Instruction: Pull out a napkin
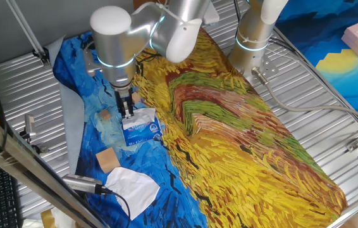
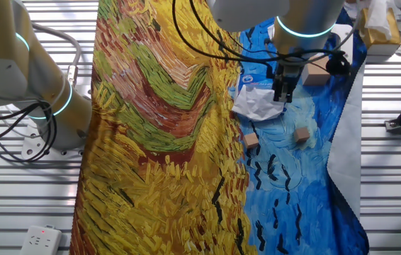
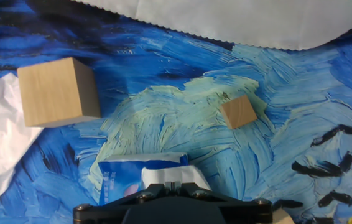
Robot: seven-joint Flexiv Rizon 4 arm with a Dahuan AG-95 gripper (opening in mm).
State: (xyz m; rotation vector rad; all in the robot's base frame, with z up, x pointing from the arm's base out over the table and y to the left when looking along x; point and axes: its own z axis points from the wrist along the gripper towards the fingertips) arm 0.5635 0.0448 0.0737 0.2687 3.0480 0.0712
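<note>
The blue-and-white tissue pack [image 1: 143,130] lies on the blue part of the painted cloth; it also shows in the other fixed view [image 2: 252,75] and the hand view [image 3: 121,179]. A white napkin [image 1: 143,115] sticks up crumpled from the pack's top, seen too in the other fixed view [image 2: 258,105] and the hand view [image 3: 171,175]. My gripper [image 1: 127,111] points straight down at the pack, its jaws pressed together on the napkin's upper edge. It also shows in the other fixed view [image 2: 283,93] and at the bottom of the hand view [image 3: 171,185].
A loose white tissue [image 1: 132,184] lies near the front, by a large wooden block [image 1: 107,159] and a cable. A small wooden block [image 1: 105,115] sits left of the pack. In the hand view the large block [image 3: 58,91] and small block [image 3: 238,112] lie ahead.
</note>
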